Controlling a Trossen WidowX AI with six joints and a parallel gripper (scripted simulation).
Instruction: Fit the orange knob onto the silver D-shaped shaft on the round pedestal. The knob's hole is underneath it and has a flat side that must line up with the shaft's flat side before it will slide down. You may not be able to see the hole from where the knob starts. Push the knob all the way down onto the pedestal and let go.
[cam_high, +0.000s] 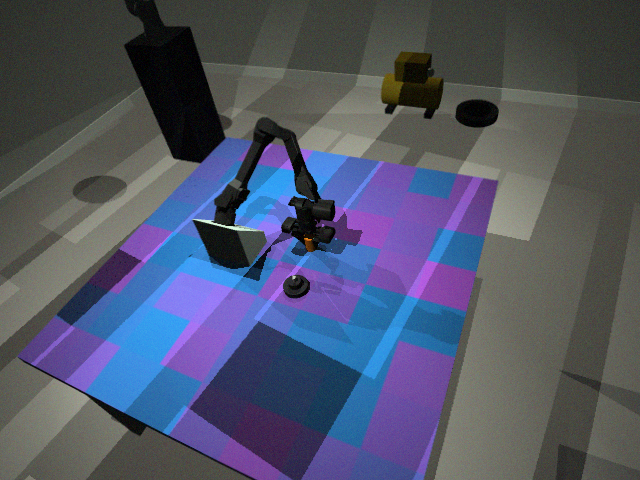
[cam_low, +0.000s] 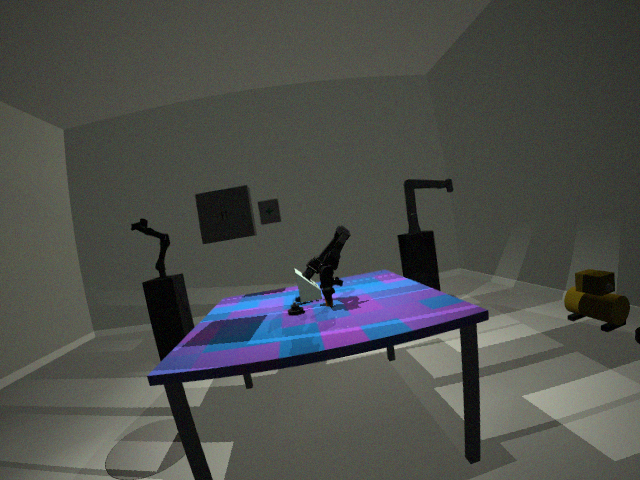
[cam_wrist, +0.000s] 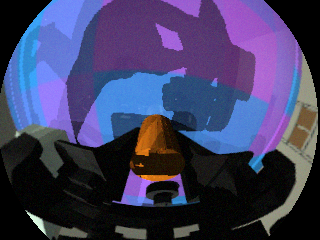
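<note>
The orange knob (cam_high: 309, 244) (cam_low: 329, 303) (cam_wrist: 157, 135) is roughly upright between the fingers, its lower end at or just above the table; any gap is too small to tell. My gripper (cam_high: 309, 239) (cam_low: 328, 295) (cam_wrist: 156, 132) points down and is shut on the knob. The dark round pedestal (cam_high: 296, 288) (cam_low: 295, 312) stands apart from the knob, nearer the top camera. Its small silver shaft (cam_high: 294, 277) is bare; the flat side cannot be made out. The hole under the knob is hidden. A dark round shape (cam_wrist: 163, 190) low between the fingers may be the pedestal.
A pale tilted panel (cam_high: 255, 246) (cam_low: 308, 290) (cam_wrist: 46, 140) stands beside the arm's base, left of the gripper in the top view. The patchwork table (cam_high: 217, 351) (cam_low: 341, 334) carries strong shadows. A yellow machine (cam_high: 412, 91) (cam_low: 596, 304) stands on the floor beyond it.
</note>
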